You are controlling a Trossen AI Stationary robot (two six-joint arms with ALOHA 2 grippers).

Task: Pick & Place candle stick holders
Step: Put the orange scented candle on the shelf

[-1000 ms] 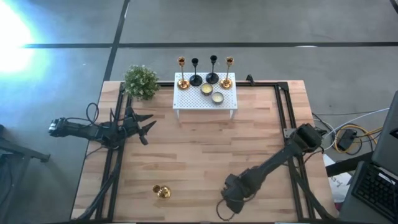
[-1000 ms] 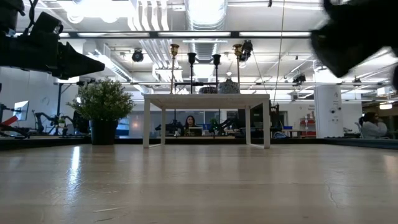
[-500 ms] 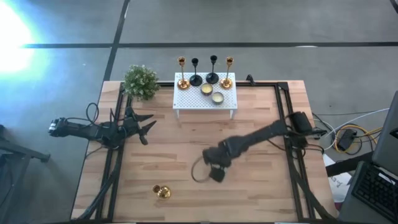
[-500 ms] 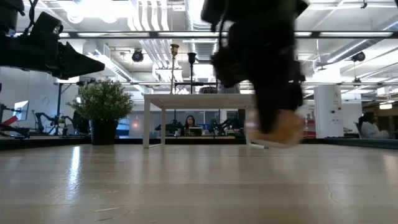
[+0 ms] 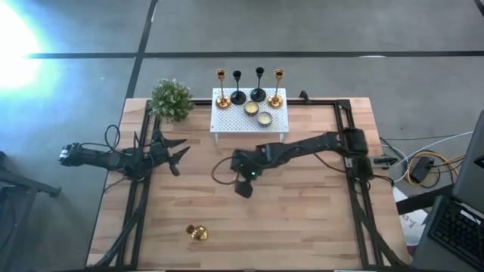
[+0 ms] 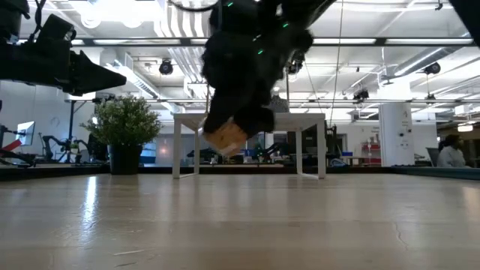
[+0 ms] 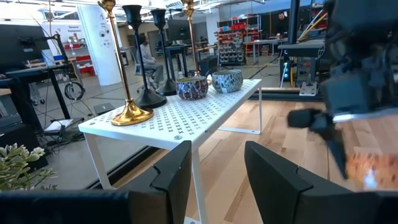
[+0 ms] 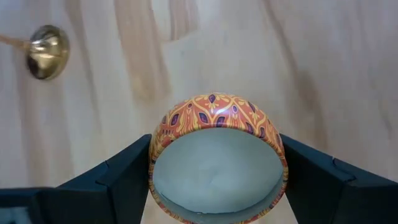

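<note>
**Workshop hall around a pale wooden bench**

Beneath the right claw [image 5: 243,184] spreads a tabletop [image 5: 302,227] of light butcher-block planks, edged by dark rails. Past the table's far edge from the claw lies a grey concrete floor [image 5: 340,30] crossed by dark seam lines, with a strong white glare [image 5: 11,45] on it, well off to the claw's left. Level with the claw [image 6: 225,136] and far behind it opens a large hall. Overhead is a ceiling [image 6: 247,15] of strip lights, ducts and pipes. A white pillar [image 6: 391,135] stands to the claw's right, a person sits at a desk [image 6: 229,148] behind it, and another person [image 6: 450,152] sits farther right.
</note>
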